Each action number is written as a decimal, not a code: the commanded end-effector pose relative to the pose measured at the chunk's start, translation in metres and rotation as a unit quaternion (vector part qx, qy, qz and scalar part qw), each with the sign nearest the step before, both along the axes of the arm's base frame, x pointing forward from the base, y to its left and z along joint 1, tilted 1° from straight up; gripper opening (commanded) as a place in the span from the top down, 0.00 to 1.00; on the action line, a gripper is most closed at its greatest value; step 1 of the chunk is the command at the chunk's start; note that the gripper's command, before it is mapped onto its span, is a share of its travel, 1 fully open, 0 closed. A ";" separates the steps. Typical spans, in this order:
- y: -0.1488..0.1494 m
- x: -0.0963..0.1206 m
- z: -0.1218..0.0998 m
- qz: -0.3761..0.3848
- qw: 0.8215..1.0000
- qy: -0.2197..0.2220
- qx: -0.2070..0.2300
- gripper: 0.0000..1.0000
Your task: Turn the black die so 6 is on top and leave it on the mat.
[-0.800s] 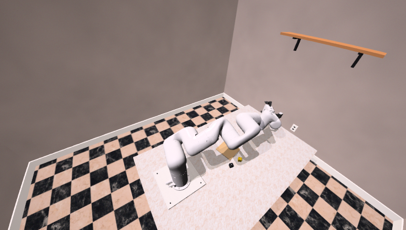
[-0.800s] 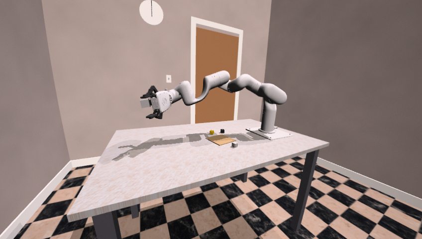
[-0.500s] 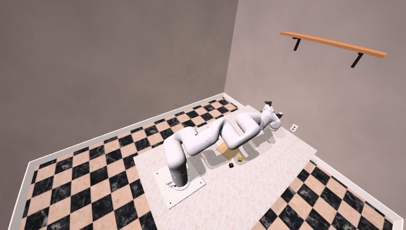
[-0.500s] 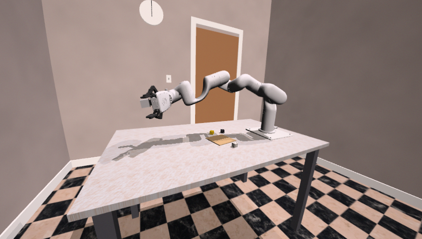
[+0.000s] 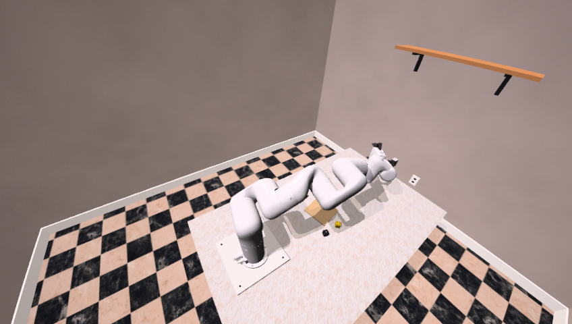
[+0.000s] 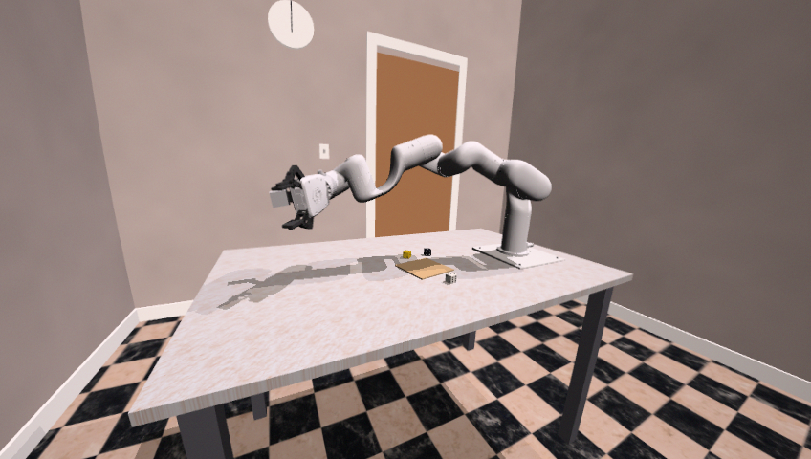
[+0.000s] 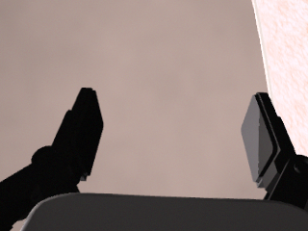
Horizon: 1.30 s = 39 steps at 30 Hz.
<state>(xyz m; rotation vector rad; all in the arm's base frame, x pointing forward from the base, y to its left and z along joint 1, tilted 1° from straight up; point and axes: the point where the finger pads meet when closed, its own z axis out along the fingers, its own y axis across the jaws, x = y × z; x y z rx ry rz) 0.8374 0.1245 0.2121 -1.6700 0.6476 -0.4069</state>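
The black die point(image 5: 325, 232) point(image 6: 427, 251) lies on the table, off the mat; its pips are too small to read. The yellow die point(image 5: 338, 224) point(image 6: 406, 253) lies beside it, also off the mat. The white die point(image 6: 450, 277) lies on the table near the mat's other side; the arm hides it in the top view. The tan mat point(image 5: 324, 219) point(image 6: 423, 273) lies flat, partly hidden by the arm in the top view. My gripper point(image 6: 289, 199) point(image 7: 172, 108) is open and empty, high above the table's far end, well away from the dice, pointing sideways toward a wall.
The arm point(image 5: 280, 199) point(image 6: 418, 152) stretches above the table point(image 5: 340, 281) point(image 6: 284, 324) from its base plate point(image 5: 272, 260) point(image 6: 535, 260), passing over the mat. Its shadow falls across the table and part of the mat. A shelf point(image 5: 469, 62) hangs on the wall.
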 end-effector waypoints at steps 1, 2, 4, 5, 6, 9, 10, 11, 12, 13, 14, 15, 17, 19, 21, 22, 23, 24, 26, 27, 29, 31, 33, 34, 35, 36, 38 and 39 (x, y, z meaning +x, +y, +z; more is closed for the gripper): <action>0.007 -0.021 -0.007 0.035 0.996 0.006 -0.079 0.00; 0.007 -0.023 -0.008 0.038 0.996 0.007 -0.086 0.00; 0.007 -0.031 -0.012 0.049 0.992 0.011 -0.112 0.00; 0.006 -0.034 -0.013 0.052 0.991 0.012 -0.119 0.00; 0.005 -0.040 -0.016 0.060 0.988 0.015 -0.138 0.00; 0.004 -0.046 -0.019 0.068 0.985 0.017 -0.156 0.00; 0.004 -0.046 -0.019 0.068 0.985 0.017 -0.156 0.00; 0.000 -0.060 -0.025 0.084 0.977 0.023 -0.196 0.00; 0.000 -0.060 -0.025 0.084 0.977 0.023 -0.196 0.00; -0.004 -0.069 -0.028 0.094 0.971 0.027 -0.219 0.00; -0.006 -0.073 -0.030 0.099 0.968 0.029 -0.230 0.00; -0.008 -0.077 -0.031 0.102 0.965 0.031 -0.238 0.00; -0.014 -0.088 -0.035 0.114 0.957 0.036 -0.266 0.00; -0.018 -0.095 -0.037 0.120 0.951 0.039 -0.281 0.00; -0.027 -0.109 -0.041 0.134 0.939 0.045 -0.312 0.00; -0.031 -0.115 -0.042 0.139 0.935 0.048 -0.323 0.00; -0.031 -0.115 -0.042 0.139 0.935 0.048 -0.323 0.00; -0.040 -0.127 -0.045 0.149 0.924 0.053 -0.348 0.00; -0.044 -0.133 -0.046 0.154 0.919 0.056 -0.359 0.00; -0.044 -0.133 -0.046 0.154 0.919 0.056 -0.359 0.00; -0.062 -0.157 -0.050 0.173 0.897 0.067 -0.400 0.00; -0.063 -0.159 -0.050 0.174 0.896 0.068 -0.403 0.00; -0.080 -0.181 -0.053 0.190 0.876 0.078 -0.436 0.00; -0.081 -0.183 -0.053 0.192 0.874 0.079 -0.439 0.00; -0.081 -0.183 -0.053 0.192 0.874 0.079 -0.439 0.00; -0.097 -0.203 -0.055 0.206 0.856 0.088 -0.466 0.00; -0.100 -0.207 -0.055 0.208 0.853 0.089 -0.471 0.00; -0.113 -0.225 -0.056 0.220 0.836 0.097 -0.493 0.00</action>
